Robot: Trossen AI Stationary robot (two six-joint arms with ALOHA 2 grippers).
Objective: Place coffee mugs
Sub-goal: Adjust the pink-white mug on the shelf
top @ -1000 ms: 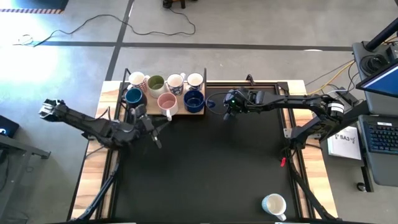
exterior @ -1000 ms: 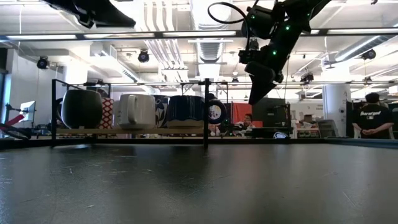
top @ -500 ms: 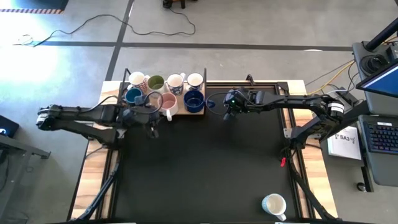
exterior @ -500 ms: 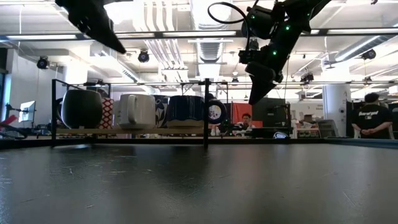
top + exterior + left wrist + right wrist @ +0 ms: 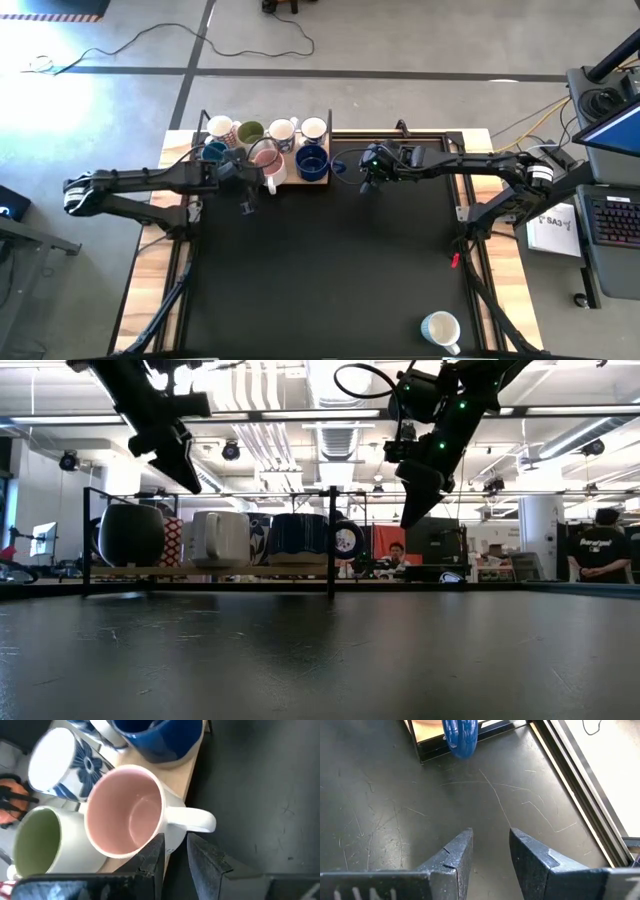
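Note:
Seven mugs stand close together on a wooden tray (image 5: 297, 182) at the table's far left. Among them are a pink-inside mug (image 5: 268, 160), a dark blue mug (image 5: 312, 160), a second blue mug (image 5: 214, 153) and an olive-inside mug (image 5: 250, 132). A lone white mug (image 5: 440, 328) sits at the near right edge. My left gripper (image 5: 247, 200) (image 5: 183, 468) hovers open above the tray's near side. In its wrist view the pink-inside mug (image 5: 125, 810) and its handle (image 5: 196, 820) lie just beyond the left gripper (image 5: 175, 852). My right gripper (image 5: 368, 178) hangs open over bare table right of the tray.
A black wire frame (image 5: 330, 540) surrounds the tray, and its posts rise above the mugs. The dark blue mug's handle (image 5: 461, 737) sticks out past the tray toward my right gripper (image 5: 490, 845). The black table top is bare from the middle to the near side, save for the lone white mug. Beyond the far edge people stand in the room.
My left gripper has swung from the table's left toward the tray and come down. In the low view it dropped from the top edge to just above the mugs. The mugs have kept their places.

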